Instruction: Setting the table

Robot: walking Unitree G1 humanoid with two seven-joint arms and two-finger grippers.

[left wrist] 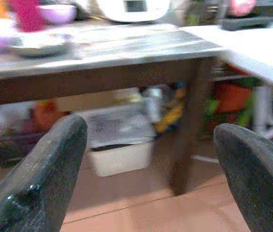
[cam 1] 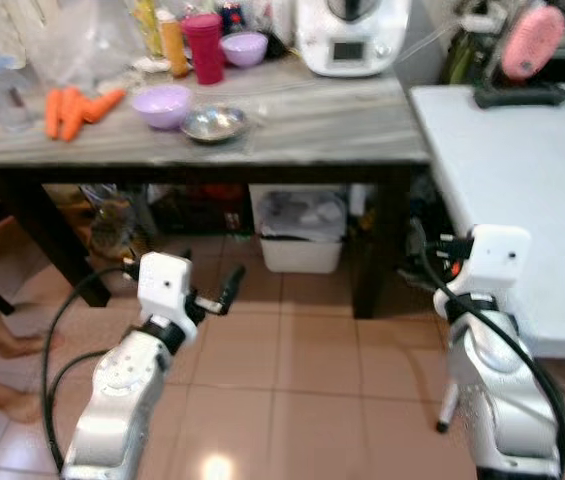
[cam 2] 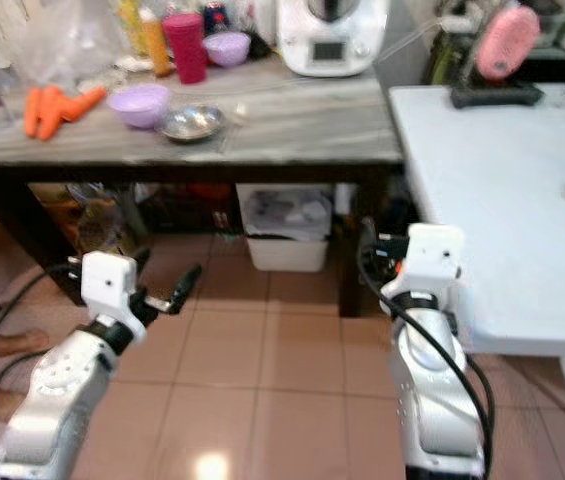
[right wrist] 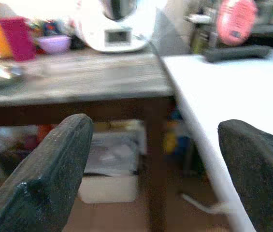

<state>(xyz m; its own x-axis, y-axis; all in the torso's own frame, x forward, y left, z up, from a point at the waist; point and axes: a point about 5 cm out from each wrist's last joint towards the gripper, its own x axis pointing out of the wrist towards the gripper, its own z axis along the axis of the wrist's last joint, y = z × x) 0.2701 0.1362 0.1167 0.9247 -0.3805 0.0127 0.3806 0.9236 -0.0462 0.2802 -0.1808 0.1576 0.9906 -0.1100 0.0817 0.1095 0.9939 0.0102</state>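
Left gripper [left wrist: 148, 179] spread wide, holding nothing, low before the wooden table [cam 1: 322, 125]. Right gripper [right wrist: 155, 179] likewise wide, empty, near white table [cam 1: 522, 180]. Steel bowl [cam 1: 214, 123] at 11 o'clock, purple bowl [cam 1: 162, 104] just beside it.

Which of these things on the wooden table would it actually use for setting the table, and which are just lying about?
Probably for the job: purple bowl, metal dish, second purple bowl, red cup.

Just lying about: carrots, white kitchen machine, orange bottle, pink brush, white bin under the table.
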